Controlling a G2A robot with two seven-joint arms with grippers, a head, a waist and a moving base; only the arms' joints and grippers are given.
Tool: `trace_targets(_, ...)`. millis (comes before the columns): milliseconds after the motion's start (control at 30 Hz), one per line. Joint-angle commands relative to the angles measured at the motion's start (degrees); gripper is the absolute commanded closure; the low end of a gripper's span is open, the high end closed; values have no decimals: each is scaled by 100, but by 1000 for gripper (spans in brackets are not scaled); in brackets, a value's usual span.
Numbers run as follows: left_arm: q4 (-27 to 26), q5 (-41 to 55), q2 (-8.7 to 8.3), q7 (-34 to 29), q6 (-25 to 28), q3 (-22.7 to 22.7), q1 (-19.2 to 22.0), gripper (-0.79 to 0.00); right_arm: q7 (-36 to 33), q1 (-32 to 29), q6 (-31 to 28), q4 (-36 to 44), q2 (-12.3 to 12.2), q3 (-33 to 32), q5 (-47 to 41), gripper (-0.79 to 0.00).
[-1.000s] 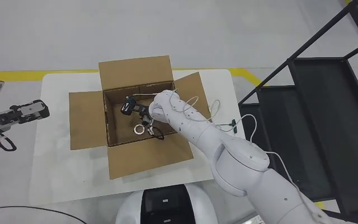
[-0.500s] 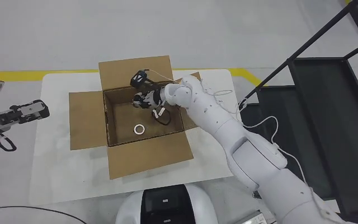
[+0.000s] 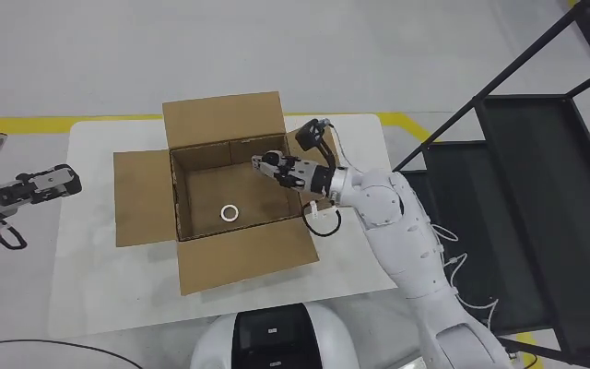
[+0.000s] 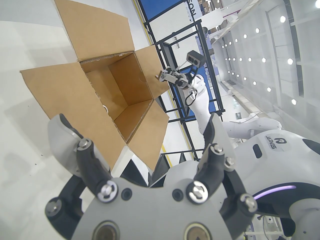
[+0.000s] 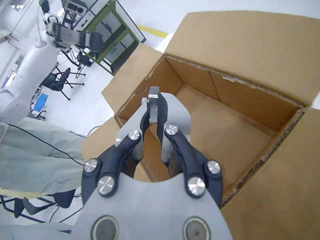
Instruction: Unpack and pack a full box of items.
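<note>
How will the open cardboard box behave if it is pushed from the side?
Probably light: the box holds just a small ring, so it may slide on the table. Its spread flaps would likely bend.

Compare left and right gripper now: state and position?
The left gripper is open; the right gripper is shut. The left gripper sits at the edge of the table, apart from the box; the right gripper is over the box's open top. The left looks empty; the right holds a small grey piece.
</note>
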State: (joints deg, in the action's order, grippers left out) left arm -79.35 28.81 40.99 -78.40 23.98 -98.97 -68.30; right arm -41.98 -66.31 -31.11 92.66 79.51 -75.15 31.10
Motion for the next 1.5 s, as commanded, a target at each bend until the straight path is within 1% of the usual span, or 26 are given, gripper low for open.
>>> trace_targets(0,0,0,0,0,0,0,0,-785,135,-219,117,368,-36,-177,6,0)
trace_targets(167,0,0,0,0,0,0,0,-785,484,-638,385,787,-112,-543,108,0)
trace_targets(333,0,0,0,0,0,0,0,-785,660,-1111,530,1097,-193,-920,169,0)
trace_targets(533,0,0,0,0,0,0,0,-785,1265,-1917,537,1586,-277,-1641,-14,0)
trace_targets(600,0,0,0,0,0,0,0,-785,1506,-2227,643,1758,-294,-1877,-15,0)
trace_targets(700,0,0,0,0,0,0,0,-785,1692,-2690,992,1924,-310,-2122,79,0)
trace_targets(833,0,0,0,0,0,0,0,-785,1941,-3177,1614,1965,-307,-2310,132,0)
trace_targets(900,0,0,0,0,0,0,0,-785,2109,-3355,1970,1920,-293,-2326,99,0)
trace_targets(1033,0,0,0,0,0,0,0,-785,2231,-3577,2533,1717,-282,-2291,221,0)
trace_targets(1100,0,0,0,0,0,0,0,-785,2216,-3658,2882,1631,-276,-2252,287,0)
trace_targets(1233,0,0,0,0,0,0,0,-785,1585,-3659,3519,1425,-302,-2079,744,0)
trace_targets(1467,0,0,0,0,0,0,0,-785,850,-3313,4087,929,-335,-1755,1188,0)
